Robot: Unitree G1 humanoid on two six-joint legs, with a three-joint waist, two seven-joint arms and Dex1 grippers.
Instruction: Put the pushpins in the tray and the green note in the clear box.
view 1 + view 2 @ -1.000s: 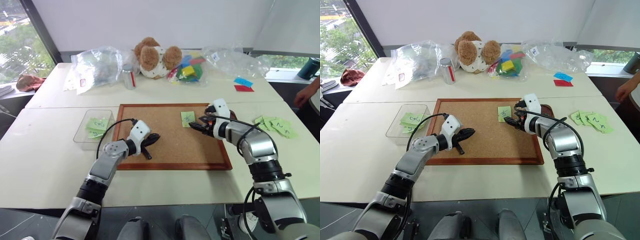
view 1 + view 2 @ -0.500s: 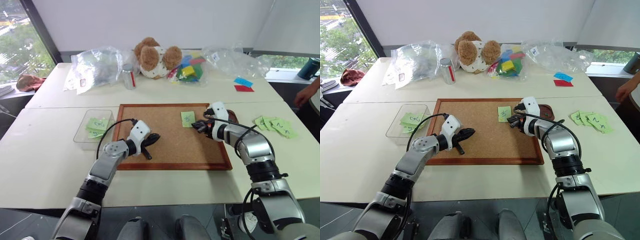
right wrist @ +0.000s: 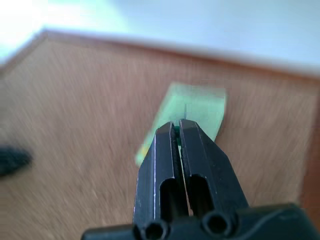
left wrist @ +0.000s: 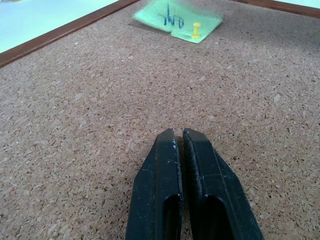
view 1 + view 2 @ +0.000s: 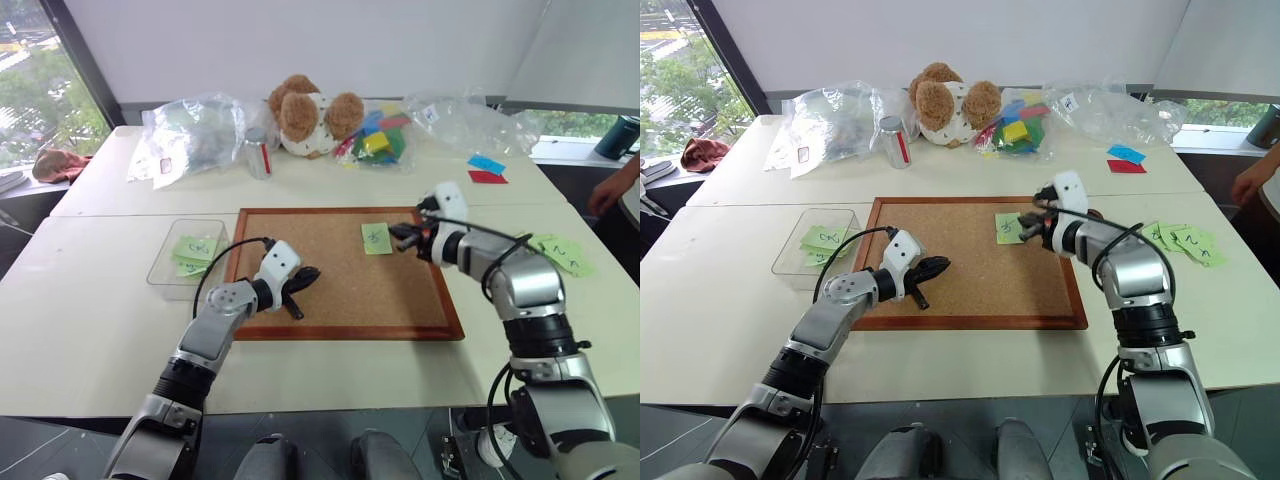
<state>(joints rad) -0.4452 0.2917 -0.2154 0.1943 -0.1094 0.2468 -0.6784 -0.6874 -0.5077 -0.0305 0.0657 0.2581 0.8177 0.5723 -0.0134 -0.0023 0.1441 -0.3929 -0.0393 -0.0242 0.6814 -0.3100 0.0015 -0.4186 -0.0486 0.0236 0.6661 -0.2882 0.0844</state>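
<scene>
Since a second ago your right gripper (image 5: 1025,230) has pinched its fingers together and lifted off the cork board (image 5: 970,290); it now hangs above the board's far right part, forearm bent in from the right, pointing left and slightly down. You cannot tell whether a pushpin sits between its tips. Just ahead of those tips lies the green note (image 5: 376,238), a small pale-green paper square with a dark scribble, flat on the cork. In the left wrist view a yellow pushpin (image 4: 196,30) stands in that note's edge, well ahead of your left gripper (image 4: 178,132).

Your left gripper has not moved: its two black fingers are pressed shut with nothing between them, low over the grainy brown cork near the board's left side, aimed across the board toward the note. Beyond the wooden frame, to that gripper's left, the clear box (image 5: 165,262) sits on the white table (image 5: 90,320), shallow, transparent, round-cornered, with green notes inside.
</scene>
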